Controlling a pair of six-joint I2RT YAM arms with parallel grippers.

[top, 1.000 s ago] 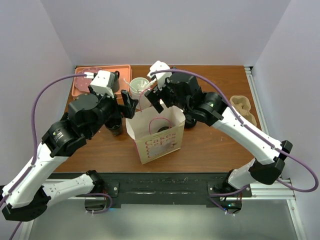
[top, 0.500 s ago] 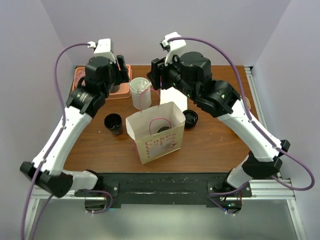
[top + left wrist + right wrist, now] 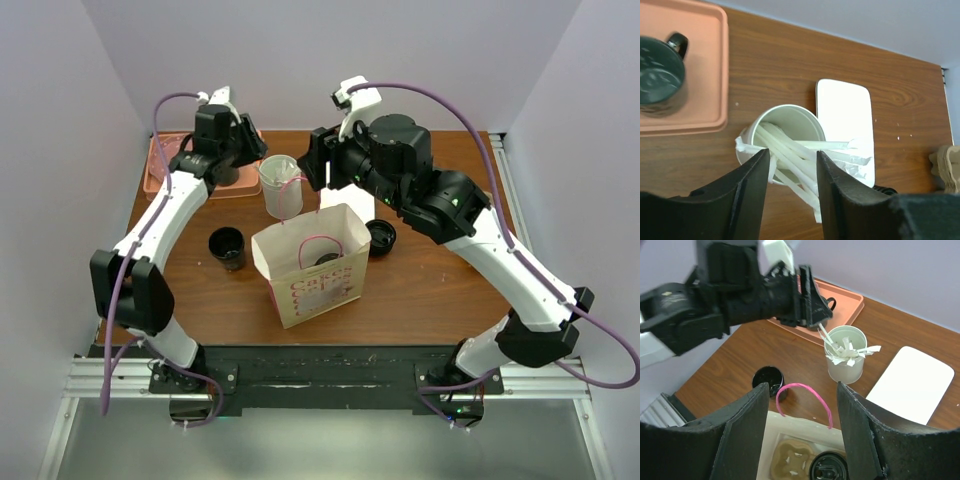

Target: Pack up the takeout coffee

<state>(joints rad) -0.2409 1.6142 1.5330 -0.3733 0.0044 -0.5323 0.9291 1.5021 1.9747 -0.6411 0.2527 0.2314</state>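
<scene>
A cream paper bag (image 3: 310, 268) with pink handles (image 3: 805, 392) stands open at the table's middle. Inside it lies a cardboard carrier (image 3: 790, 460) holding a black-lidded coffee cup (image 3: 829, 471). My right gripper (image 3: 802, 395) hovers above the bag's rear edge, open, with nothing between its fingers. Behind the bag a white cup of wrapped straws (image 3: 790, 145) stands upright. My left gripper (image 3: 792, 165) hangs over that cup, open with a moderate gap, and the straws show below it, untouched.
A black open cup (image 3: 227, 247) stands left of the bag and a black-lidded cup (image 3: 381, 236) to its right. A salmon tray (image 3: 710, 75) at the back left holds a dark mug (image 3: 660, 75). A white flat pad (image 3: 915, 382) lies behind the bag. Another cardboard carrier (image 3: 946, 167) sits far right.
The right arm lifted away from the bag's mouth and the left moved lower and toward the back. The left gripper swung over the straw cup. Both grippers' jaws came closer together.
</scene>
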